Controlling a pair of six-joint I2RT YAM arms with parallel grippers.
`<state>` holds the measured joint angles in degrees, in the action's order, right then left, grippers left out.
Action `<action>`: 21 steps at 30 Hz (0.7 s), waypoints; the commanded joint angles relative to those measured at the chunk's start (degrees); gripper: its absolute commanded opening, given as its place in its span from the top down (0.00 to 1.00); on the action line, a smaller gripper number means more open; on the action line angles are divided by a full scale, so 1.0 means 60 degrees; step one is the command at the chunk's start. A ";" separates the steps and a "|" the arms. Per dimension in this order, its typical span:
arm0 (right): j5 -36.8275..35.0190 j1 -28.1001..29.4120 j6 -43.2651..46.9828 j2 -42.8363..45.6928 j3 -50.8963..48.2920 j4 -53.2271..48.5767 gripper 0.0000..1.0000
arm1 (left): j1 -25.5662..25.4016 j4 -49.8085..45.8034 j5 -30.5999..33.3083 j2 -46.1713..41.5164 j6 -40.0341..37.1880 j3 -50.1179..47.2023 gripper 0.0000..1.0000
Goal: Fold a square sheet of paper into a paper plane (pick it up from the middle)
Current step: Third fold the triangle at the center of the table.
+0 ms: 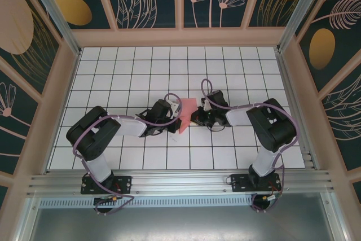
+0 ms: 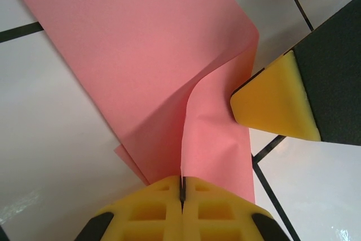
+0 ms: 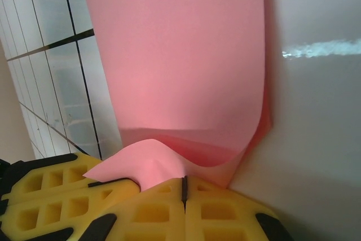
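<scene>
The square sheet of paper (image 1: 186, 112) is seen near the middle of the white gridded bench (image 1: 113, 71), between the two arms, which are bent inward toward each other from either side. The sheet is salmon-pink and unmarked, and it is partly folded over on itself rather than lying flat.

In the left wrist view, the left end effector (image 2: 181, 191) is seen with its yellow fingers pressed together. A raised crease of the sheet runs straight down into the seam between them, so the paper is pinched there. Just beside that crease, the pointed yellow tip of the right end effector (image 2: 256, 105) is seen touching the curled right edge of the sheet.

In the right wrist view, the fingers of the right end effector are likewise closed against each other, with the lower, doubled-over edge of the sheet caught at their tips. A small flap of paper is curled over one finger (image 3: 84, 196). Above the fingers, the upper layer is lifted off the bench.
</scene>
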<state>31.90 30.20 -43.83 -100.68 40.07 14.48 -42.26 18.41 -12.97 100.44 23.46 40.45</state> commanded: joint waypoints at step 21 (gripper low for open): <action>-0.0123 -0.0601 0.0150 -0.0232 0.0287 -0.0335 0.97 | 0.0056 -0.0731 0.0402 0.0029 0.0017 -0.0173 1.00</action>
<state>32.45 26.98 -43.77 -99.85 40.42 13.10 -42.26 18.41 -12.88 100.44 23.62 40.45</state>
